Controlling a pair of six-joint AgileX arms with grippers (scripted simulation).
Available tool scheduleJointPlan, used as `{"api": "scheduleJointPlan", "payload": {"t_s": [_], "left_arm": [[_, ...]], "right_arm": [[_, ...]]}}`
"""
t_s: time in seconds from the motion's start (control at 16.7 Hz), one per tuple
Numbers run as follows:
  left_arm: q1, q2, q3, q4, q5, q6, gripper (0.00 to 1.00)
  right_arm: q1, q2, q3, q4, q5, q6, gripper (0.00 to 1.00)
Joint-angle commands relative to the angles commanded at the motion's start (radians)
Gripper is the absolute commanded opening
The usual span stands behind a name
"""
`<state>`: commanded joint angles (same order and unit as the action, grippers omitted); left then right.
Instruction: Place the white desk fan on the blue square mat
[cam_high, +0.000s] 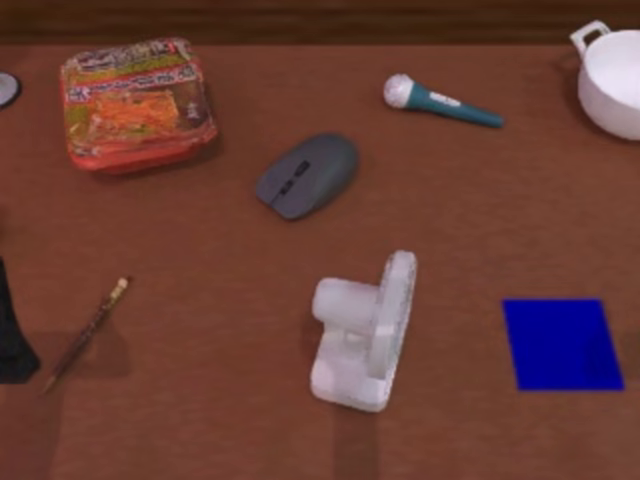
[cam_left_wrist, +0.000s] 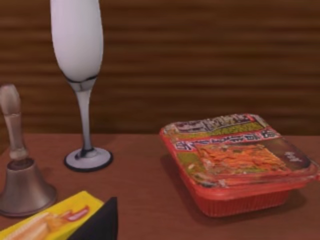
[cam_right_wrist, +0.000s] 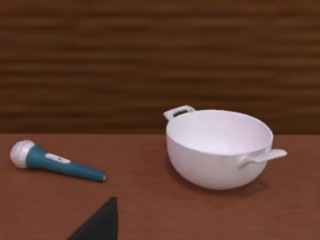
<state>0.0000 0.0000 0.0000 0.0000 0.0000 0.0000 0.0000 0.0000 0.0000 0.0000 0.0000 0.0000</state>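
1. The white desk fan (cam_high: 365, 330) stands on the brown counter (cam_high: 200, 420) a little right of centre in the near half of the top view, its round grille turned toward the right and its cylindrical motor housing pointing left
2. The blue square mat (cam_high: 562, 343) lies flat well apart from the fan, toward the counter's right edge, with nothing on it
3. Behind the fan sits a grey mouse (cam_high: 307, 175); farther back and to the right lies a teal microphone (cam_high: 441, 100) with a white head
4. A white pot (cam_high: 612, 80) with handles is at the far right corner, and an orange noodle pack (cam_high: 138, 103) at the far left
5. A thin brown pen (cam_high: 86, 333) lies aslant near the left edge
6. The left arm shows only as a dark shape (cam_high: 12, 330) at the left edge of the top view; whether its fingers are open or closed cannot be told
7. The left wrist view shows a tall white glass (cam_left_wrist: 79, 75), a metal bell (cam_left_wrist: 22, 175) and a yellow box (cam_left_wrist: 47, 222)
8. The right arm does not show in the top view, and the state of its fingers cannot be told
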Motion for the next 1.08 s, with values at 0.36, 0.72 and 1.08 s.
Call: {"api": "scheduleJointPlan", "payload": {"t_s": [0.36,0.72,1.08], "left_arm": [[0.000,0.000,0.000,0.000,0.000,0.000,1.00],[0.000,0.000,0.000,0.000,0.000,0.000,1.00],[0.000,0.000,0.000,0.000,0.000,0.000,1.00]], "right_arm": [[0.050,0.104,0.097,-0.100,0.000,0.061,1.00],[0.226,0.562,0.522,-0.454,0.003,0.305,1.00],[0.447,1.190,1.148,-0.850,0.000,0.618,1.00]]}}
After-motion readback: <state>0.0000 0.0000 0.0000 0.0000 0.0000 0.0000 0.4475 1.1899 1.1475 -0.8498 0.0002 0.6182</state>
